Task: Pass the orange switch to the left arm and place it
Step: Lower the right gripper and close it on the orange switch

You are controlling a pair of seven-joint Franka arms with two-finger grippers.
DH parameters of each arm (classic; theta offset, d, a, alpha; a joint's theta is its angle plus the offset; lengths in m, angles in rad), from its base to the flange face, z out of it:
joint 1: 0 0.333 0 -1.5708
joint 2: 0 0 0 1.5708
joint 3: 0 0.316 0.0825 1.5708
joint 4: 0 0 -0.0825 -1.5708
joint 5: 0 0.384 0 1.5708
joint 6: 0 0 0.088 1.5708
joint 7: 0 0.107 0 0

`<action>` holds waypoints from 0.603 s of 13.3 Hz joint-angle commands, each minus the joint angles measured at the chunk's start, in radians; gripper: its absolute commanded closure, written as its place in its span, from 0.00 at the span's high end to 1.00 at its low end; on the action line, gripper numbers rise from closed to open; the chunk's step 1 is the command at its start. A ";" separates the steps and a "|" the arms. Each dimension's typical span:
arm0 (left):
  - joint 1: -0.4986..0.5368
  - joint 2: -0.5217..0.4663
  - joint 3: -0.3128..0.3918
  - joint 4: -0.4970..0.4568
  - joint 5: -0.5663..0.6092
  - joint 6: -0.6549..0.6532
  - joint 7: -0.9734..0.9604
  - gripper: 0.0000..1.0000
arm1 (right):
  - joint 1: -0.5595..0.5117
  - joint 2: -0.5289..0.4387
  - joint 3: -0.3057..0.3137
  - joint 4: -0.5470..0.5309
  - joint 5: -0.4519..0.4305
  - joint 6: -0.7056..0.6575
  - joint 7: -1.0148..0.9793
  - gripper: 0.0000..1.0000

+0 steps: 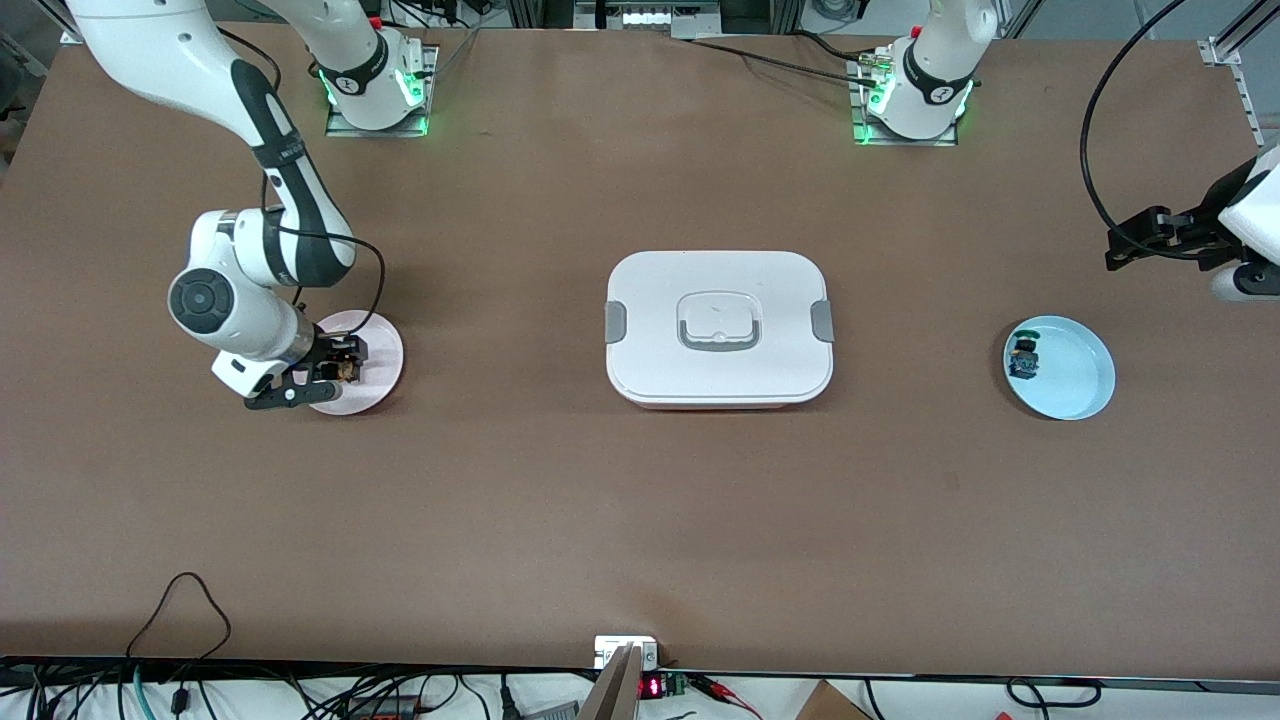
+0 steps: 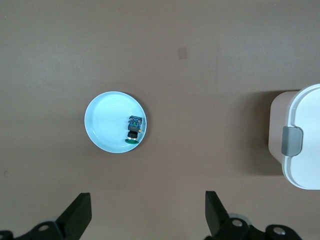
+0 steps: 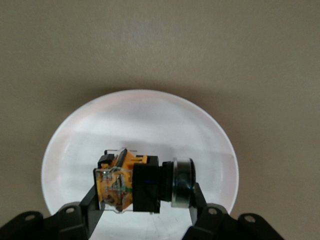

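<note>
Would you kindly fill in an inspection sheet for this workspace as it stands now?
Surface: brown table, bare around the items.
Job's things: small orange-and-black switch held just above the round pink plate; large white lidded box mid-table, lid on.
Clutter: small blue-and-green switch on the round light-blue plate, toward the left arm's end.
Grippers: right pincer shut on the orange switch at the pink plate; left pincer open, waiting above the table near the blue plate.
Cables: black cable at the camera-side edge.
Surroundings: arm bases and metal rails at the far edge; cables and a small circuit board below the near edge.

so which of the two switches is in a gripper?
The orange switch, just above the pink plate at the right arm's end; the right gripper is shut on it. The blue-and-green switch lies untouched on the blue plate.
</note>
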 commanded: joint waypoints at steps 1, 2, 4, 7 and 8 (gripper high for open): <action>-0.002 0.013 -0.001 0.029 0.013 -0.011 0.022 1.00 | -0.001 -0.061 0.005 0.083 0.005 -0.146 -0.006 0.12; -0.002 0.013 -0.001 0.029 0.013 -0.011 0.022 1.00 | -0.002 -0.073 0.014 0.119 0.005 -0.198 -0.017 0.12; -0.002 0.013 -0.001 0.029 0.013 -0.011 0.022 1.00 | -0.002 -0.093 0.030 0.184 0.022 -0.253 -0.084 0.12; -0.002 0.015 -0.001 0.029 0.013 -0.011 0.022 1.00 | 0.001 -0.116 0.060 0.268 0.073 -0.344 -0.106 0.12; -0.002 0.013 -0.001 0.029 0.013 -0.011 0.022 1.00 | 0.000 -0.128 0.072 0.284 0.087 -0.355 -0.129 0.12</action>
